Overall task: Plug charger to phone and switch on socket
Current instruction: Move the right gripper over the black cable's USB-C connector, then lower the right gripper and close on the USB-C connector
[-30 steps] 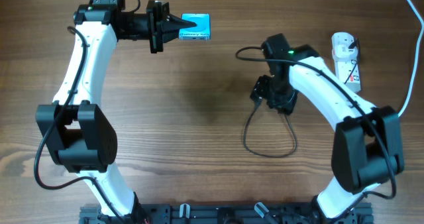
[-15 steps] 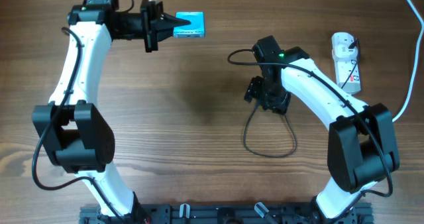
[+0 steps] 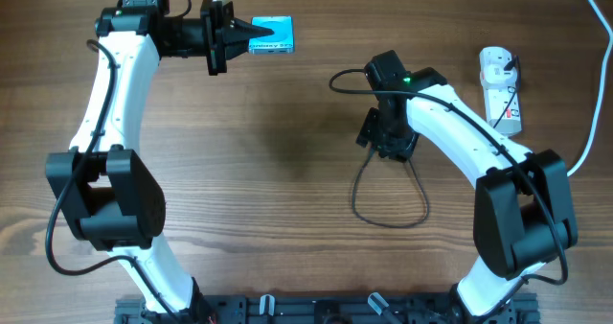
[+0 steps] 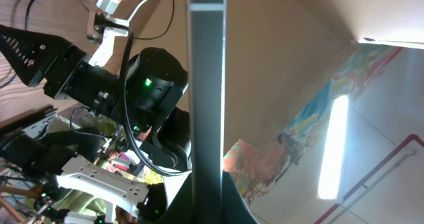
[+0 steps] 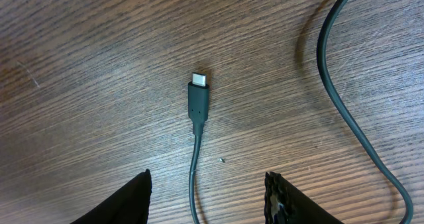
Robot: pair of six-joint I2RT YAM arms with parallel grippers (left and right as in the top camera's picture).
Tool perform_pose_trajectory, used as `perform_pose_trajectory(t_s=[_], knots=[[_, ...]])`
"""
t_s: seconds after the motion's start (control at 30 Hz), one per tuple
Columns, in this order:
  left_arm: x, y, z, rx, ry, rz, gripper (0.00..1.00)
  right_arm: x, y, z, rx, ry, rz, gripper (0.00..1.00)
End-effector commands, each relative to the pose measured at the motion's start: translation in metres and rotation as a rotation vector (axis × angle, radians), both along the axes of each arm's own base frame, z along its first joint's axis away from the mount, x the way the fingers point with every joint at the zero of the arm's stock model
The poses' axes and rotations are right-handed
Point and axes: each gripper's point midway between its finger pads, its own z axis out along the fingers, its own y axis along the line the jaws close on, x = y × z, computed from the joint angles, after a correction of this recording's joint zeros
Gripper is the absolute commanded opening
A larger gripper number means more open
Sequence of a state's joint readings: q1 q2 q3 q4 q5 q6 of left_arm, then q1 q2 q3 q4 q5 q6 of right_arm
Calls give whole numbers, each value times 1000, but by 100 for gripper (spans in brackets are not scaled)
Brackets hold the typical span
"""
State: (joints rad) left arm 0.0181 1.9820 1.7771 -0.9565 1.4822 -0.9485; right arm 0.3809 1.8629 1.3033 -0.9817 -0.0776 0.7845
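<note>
The phone (image 3: 275, 34), cyan with a white band, is near the far edge of the table, just left of centre, held on its edge by my left gripper (image 3: 253, 29), which is shut on it. In the left wrist view the phone (image 4: 207, 85) is a dark upright bar rising from between the fingers (image 4: 222, 201). The charger's black cable (image 3: 388, 209) loops at centre right. My right gripper (image 3: 368, 132) is open and hovers over the cable's end. In the right wrist view the connector tip (image 5: 199, 95) lies flat on the wood just beyond the open fingers (image 5: 209, 187). The socket (image 3: 500, 89) lies at the far right.
A white cord (image 3: 596, 65) runs along the right edge from the socket area to the top corner. A second stretch of black cable (image 5: 344, 111) curves past on the right in the right wrist view. The table is bare brown wood (image 3: 268, 171).
My left gripper has carried the phone slightly left and towards the far edge. My right gripper has shifted a little left over the cable end, still open.
</note>
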Motion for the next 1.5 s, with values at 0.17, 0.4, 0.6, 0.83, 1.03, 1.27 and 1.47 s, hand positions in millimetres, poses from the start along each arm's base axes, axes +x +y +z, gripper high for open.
perform_pose_trajectory(t_s=[0.17,0.4,0.6,0.83,1.03,1.27,1.47], knots=[[-5,1,15,-25,-30,-9,4,-6,-1,-36,-50,79,-33,53],[-5,1,15,-25,-29,-9,4,-8,-1,-47,-63,107,-39,52],[-5,1,15,-25,-30,-9,4,-14,-3,-53,-68,118,-42,49],[-5,1,15,-25,-30,-9,4,-20,-1,-66,-41,118,-67,45],[-5,1,15,-25,-29,-9,4,-15,-2,-66,-48,95,-65,40],[-5,1,15,-25,-30,-9,4,-15,-2,-66,-46,97,-67,36],[-5,1,15,-25,-30,-9,4,-15,-1,-66,-42,97,-76,36]])
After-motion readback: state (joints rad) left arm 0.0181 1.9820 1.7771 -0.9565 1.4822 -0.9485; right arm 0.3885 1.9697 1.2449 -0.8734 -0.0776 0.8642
